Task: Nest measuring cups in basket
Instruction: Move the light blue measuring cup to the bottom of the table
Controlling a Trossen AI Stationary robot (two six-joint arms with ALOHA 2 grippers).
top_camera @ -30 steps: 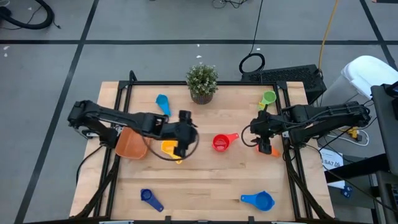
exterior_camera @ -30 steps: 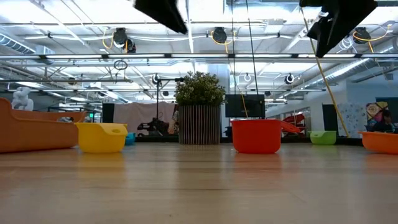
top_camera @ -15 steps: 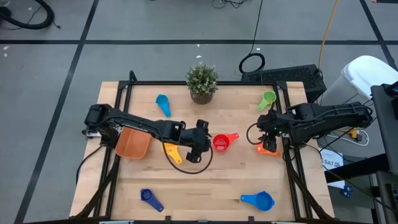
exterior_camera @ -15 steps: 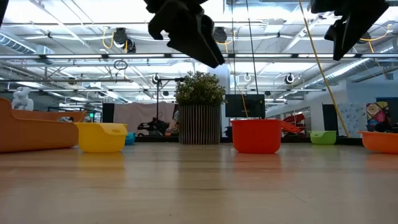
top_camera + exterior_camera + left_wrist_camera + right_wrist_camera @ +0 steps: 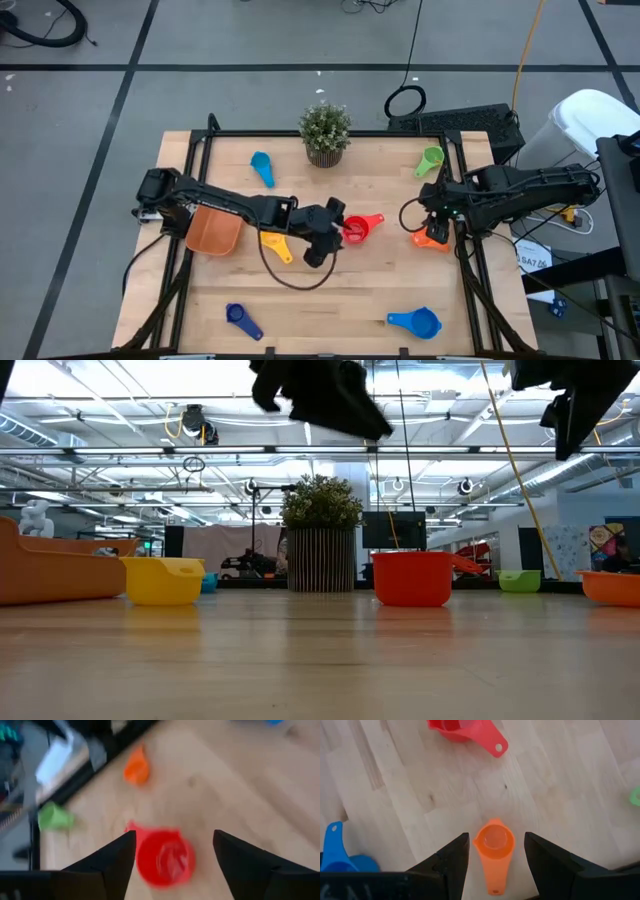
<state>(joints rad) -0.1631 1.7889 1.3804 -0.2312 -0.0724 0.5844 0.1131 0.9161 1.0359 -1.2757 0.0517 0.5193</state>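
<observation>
A: Where is the work being done?

B: The left gripper point(image 5: 335, 222) is held above the table point(image 5: 330, 300), fingers apart and empty, just at 9 o'clock of the red measuring cup point(image 5: 354, 229). In the left wrist view the red bowl point(image 5: 165, 858) is framed between the two fingers. The right gripper point(image 5: 432, 213) is poised over the orange measuring cup point(image 5: 432, 239), jaws apart, nothing held.

A: How should the pick be done well?

B: The red bowl's rim is probably best straddled squarely before closing, with the handle at 2 o'clock left free.

A: And the room for carrying?

B: The basket point(image 5: 213, 230) lies at 9 o'clock, near the table's left edge. The yellow measuring cup point(image 5: 274, 241) sits between, so it should be cleared by lifting first. The orange cup lies close to the right edge; care is needed there.
</observation>
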